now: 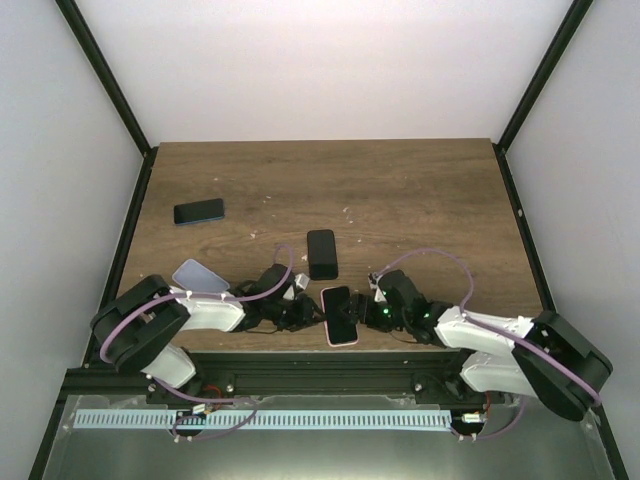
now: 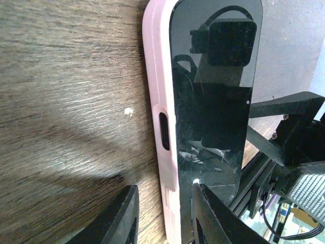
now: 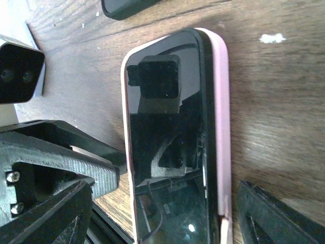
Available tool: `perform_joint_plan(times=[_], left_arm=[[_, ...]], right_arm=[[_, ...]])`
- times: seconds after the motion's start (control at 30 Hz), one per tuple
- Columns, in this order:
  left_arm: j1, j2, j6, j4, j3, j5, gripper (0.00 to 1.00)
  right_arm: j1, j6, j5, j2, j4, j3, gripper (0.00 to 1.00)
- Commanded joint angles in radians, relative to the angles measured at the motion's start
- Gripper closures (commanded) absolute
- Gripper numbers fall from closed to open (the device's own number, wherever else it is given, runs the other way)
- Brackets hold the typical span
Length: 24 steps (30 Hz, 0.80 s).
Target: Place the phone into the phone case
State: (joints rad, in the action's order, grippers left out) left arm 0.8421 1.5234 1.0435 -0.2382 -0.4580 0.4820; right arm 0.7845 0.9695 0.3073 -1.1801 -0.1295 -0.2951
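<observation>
The phone (image 1: pixel 340 312), black glass up, lies in the pink phone case (image 1: pixel 343 342) at the table's near edge, between both grippers. In the left wrist view my left gripper (image 2: pixel 165 187) is open: one finger rests on the wood beside the case (image 2: pixel 160 76), and the other has its tip on the screen (image 2: pixel 213 101). In the right wrist view my right gripper (image 3: pixel 163 184) is open wide, its fingers either side of the phone (image 3: pixel 167 142) and apart from it. The phone's black side shows along the case's right rim (image 3: pixel 221 101).
A black phone (image 1: pixel 322 253) lies just beyond the cased phone; its end shows in the right wrist view (image 3: pixel 127 6). A dark phone (image 1: pixel 199 211) lies at the far left. A pale blue case (image 1: pixel 198 275) sits by the left arm. The metal rail (image 1: pixel 330 372) runs along the front edge.
</observation>
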Motion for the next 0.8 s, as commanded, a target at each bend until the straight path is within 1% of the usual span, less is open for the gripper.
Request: perform_joint_plan(times=[0.0,0.23,0.37,0.47,0.57,0.63,0.77], left_arm=[[-0.004,0.021,-0.004,-0.035,0.013,0.020,0.69],[-0.003,0.060,0.014,-0.104,0.028,0.040,0.71],[-0.004,0.054,-0.006,-0.066,0.022,0.027,0.71],[-0.005,0.031,-0.026,-0.023,0.022,0.000,0.77],[-0.004,-0.003,-0.044,-0.001,0.035,-0.018,0.84],[-0.006,-0.022,-0.047,0.001,0.055,-0.026,0.84],[-0.005,-0.051,-0.048,-0.002,0.085,-0.039,0.78]], right_arm=[[0.007,0.039,-0.001,-0.065,-0.046,-0.012,0.21],[0.011,0.099,0.064,-0.146,-0.145,-0.018,0.21],[0.012,0.105,0.103,-0.161,-0.204,-0.017,0.22],[0.012,0.104,0.151,-0.158,-0.268,-0.001,0.25],[0.012,0.105,0.204,-0.151,-0.347,0.020,0.26],[0.012,0.112,0.239,-0.155,-0.393,0.022,0.26],[0.012,0.136,0.302,-0.178,-0.477,0.023,0.25]])
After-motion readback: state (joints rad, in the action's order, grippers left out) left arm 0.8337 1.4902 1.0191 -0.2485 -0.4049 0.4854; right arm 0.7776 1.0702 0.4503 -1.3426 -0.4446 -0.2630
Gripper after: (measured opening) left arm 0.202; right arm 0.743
